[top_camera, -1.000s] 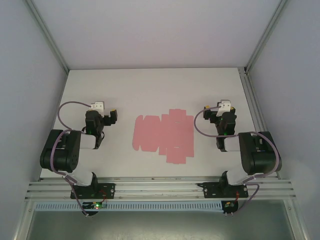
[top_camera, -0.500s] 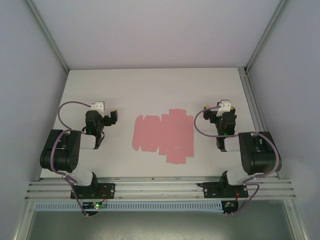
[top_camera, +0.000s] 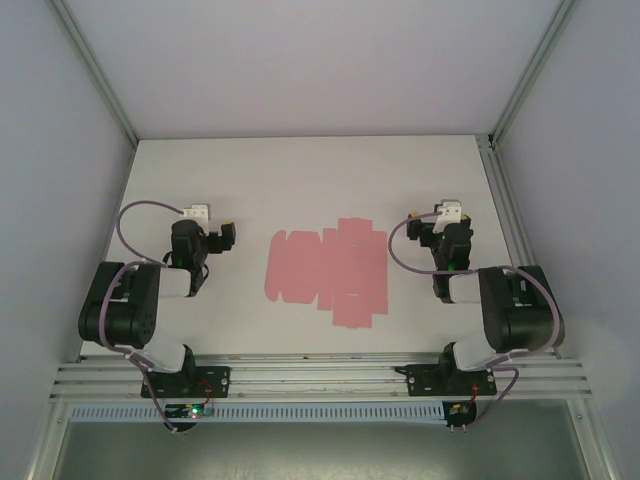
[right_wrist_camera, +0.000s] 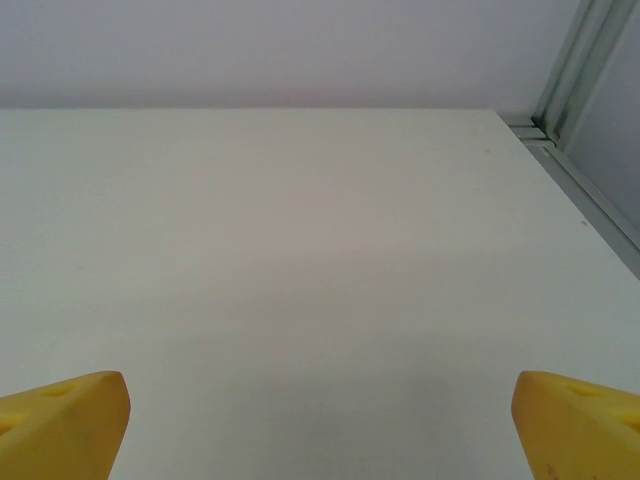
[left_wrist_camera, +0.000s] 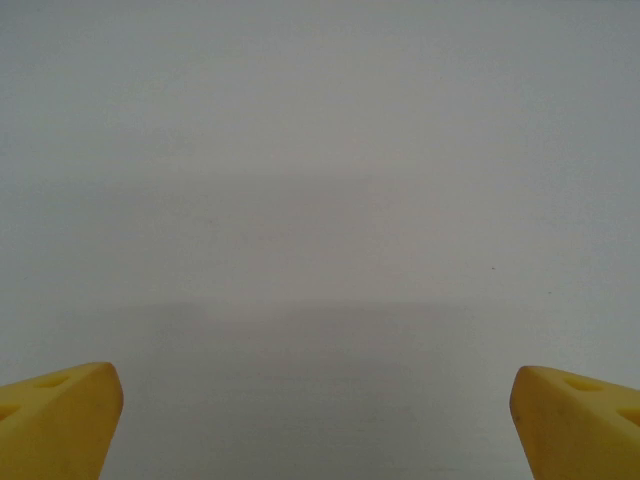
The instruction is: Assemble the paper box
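Nothing moved: left claw [left_wrist_camera: 318, 418], right claw [right_wrist_camera: 320, 418] spread apart; paper box [top_camera: 325, 266] flat between, on table [top_camera: 300, 180].

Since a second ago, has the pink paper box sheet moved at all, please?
No: the paper box lies equally far from the table's front rail.

White matte surface [top_camera: 300, 170], rectangular, walled on three sides. Back wall [top_camera: 320, 60] plain pale grey; left wall [top_camera: 50, 200] and right wall [top_camera: 590, 150] same tone. Aluminium posts [top_camera: 95, 70] at rear corners. Slotted aluminium rails [top_camera: 320, 378] along near edge. Light soft, even; shadows faint.
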Tool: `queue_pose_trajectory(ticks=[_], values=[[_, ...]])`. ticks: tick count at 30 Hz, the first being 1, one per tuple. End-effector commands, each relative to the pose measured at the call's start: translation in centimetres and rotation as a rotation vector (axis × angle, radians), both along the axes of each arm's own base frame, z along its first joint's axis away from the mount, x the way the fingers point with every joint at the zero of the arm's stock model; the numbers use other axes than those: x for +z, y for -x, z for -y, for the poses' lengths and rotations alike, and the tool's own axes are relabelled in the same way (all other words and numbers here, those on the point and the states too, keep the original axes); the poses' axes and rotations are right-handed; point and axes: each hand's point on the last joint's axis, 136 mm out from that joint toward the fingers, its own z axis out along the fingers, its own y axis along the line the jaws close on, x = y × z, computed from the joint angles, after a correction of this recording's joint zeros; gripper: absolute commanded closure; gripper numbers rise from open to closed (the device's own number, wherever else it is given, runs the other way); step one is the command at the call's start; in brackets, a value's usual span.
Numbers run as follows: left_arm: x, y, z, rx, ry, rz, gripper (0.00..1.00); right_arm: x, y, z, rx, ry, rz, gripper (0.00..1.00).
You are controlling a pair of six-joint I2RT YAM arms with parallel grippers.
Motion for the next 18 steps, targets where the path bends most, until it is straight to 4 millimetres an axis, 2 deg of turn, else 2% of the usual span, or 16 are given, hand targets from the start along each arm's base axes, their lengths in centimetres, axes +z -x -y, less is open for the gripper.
queue_pose_trajectory(ticks=[1,2,4,7,9,11,15,17,18], values=[[4.9,-0.5,-1.2,0.084,0.044,-0.063,0.00,3.9,-0.3,-0.3,-0.028,0.021,-0.024,0.02],[6.0,-0.2,-0.9,0.104,0.099,-0.082,0.00,5.0,-0.2,-0.7,-0.032,-0.006,-0.041,0.02],[7.5,0.9,0.8,0.078,0.237,-0.115,0.00,6.5,0.3,-1.9,-0.034,-0.144,-0.090,0.02],[7.8,2.5,3.6,0.052,0.406,-0.204,0.00,5.9,1.8,-5.5,0.062,-0.350,-0.248,0.05],[7.1,3.9,6.0,-0.001,0.462,-0.319,0.00,4.9,2.9,-7.8,0.102,-0.428,-0.346,0.07],[5.7,5.2,7.8,-0.011,0.444,-0.425,0.00,3.5,3.5,-9.3,0.099,-0.499,-0.423,0.10],[3.0,6.5,12.3,-0.099,0.447,-0.572,0.00,0.0,4.3,-13.8,0.213,-0.560,-0.593,0.20],[2.0,7.0,14.2,-0.142,0.469,-0.630,0.00,-2.1,4.4,-14.6,0.219,-0.525,-0.684,0.25],[1.5,7.1,14.8,-0.152,0.473,-0.647,0.00,-3.1,4.4,-14.6,0.205,-0.502,-0.735,0.30]])
